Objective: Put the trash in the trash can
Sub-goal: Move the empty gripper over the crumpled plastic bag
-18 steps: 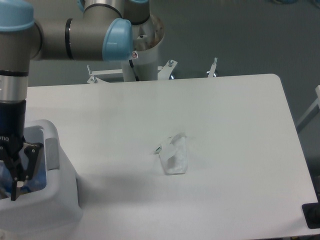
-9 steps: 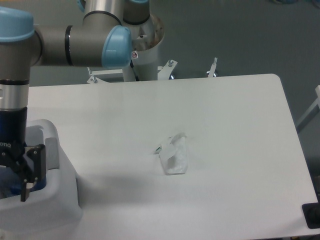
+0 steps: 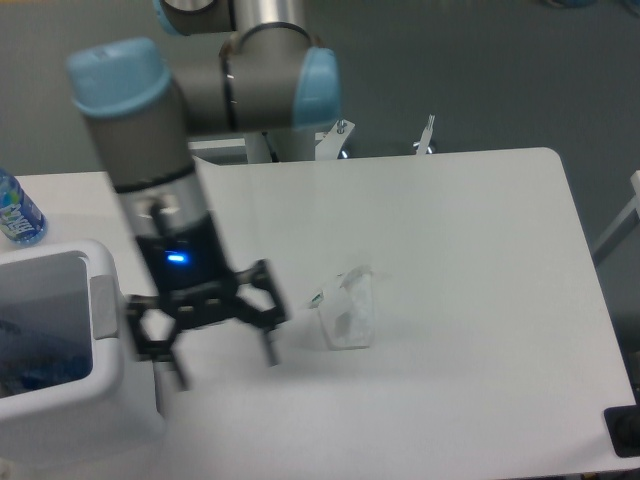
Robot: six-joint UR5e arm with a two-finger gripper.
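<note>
1. The large white boxy plastic trash can stands at the surface's near-left corner.
2. The crushed clear bluish plastic bottle lies inside it.
3. The crumpled clear-white plastic wrapper lies mid-surface, right of the can.
4. The gripper, jaws spread, hangs between can and wrapper.
5. A blue-labelled bottle stands behind the can at the left edge.

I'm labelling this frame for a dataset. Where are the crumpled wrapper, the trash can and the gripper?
crumpled wrapper (image 3: 346, 312): fixed camera, middle of the clear plastic.
trash can (image 3: 60, 392): fixed camera, its white front rim.
gripper (image 3: 222, 358): fixed camera, midway between the spread fingertips.
</note>
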